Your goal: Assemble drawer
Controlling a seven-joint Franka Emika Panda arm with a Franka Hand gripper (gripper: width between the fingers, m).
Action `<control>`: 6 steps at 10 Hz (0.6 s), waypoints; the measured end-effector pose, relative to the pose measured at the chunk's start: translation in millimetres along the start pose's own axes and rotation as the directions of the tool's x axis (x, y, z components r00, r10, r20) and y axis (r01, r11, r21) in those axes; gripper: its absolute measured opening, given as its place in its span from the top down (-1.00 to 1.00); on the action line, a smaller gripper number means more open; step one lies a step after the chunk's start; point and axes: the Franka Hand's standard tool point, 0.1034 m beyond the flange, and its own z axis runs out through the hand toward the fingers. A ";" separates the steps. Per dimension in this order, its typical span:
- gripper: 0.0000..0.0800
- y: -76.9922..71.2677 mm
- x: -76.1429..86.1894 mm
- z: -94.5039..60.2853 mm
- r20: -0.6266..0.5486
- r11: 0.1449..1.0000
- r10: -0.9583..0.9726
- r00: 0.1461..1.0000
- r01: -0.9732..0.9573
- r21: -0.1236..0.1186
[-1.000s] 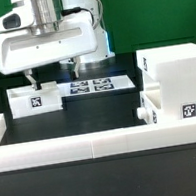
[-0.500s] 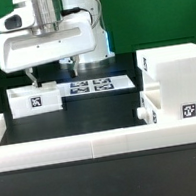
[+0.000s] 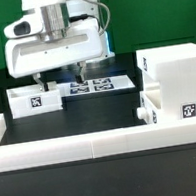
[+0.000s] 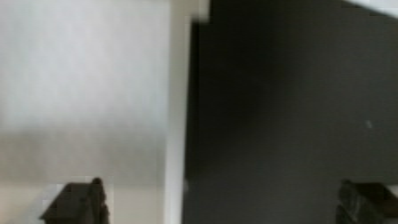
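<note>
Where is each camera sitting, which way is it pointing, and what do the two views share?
Exterior view: fixed off the robot, facing across the border wall at a tray box, marker board and casing; shows the gripper.
Wrist view: on the wrist, facing down past both fingertips at a blurred white surface.
Shared: the open gripper.

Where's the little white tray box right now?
The small tray box sits at the exterior view's left, beside the marker board, with the gripper hanging over the end nearest that board.
</note>
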 end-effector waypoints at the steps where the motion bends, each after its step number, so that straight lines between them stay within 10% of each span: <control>1: -0.62 3.7 -9.8 8.9 0.003 1.000 0.002 1.000 -0.002 -0.003; 6: -0.62 8.0 -22.7 18.3 0.002 1.000 0.007 1.000 -0.007 -0.011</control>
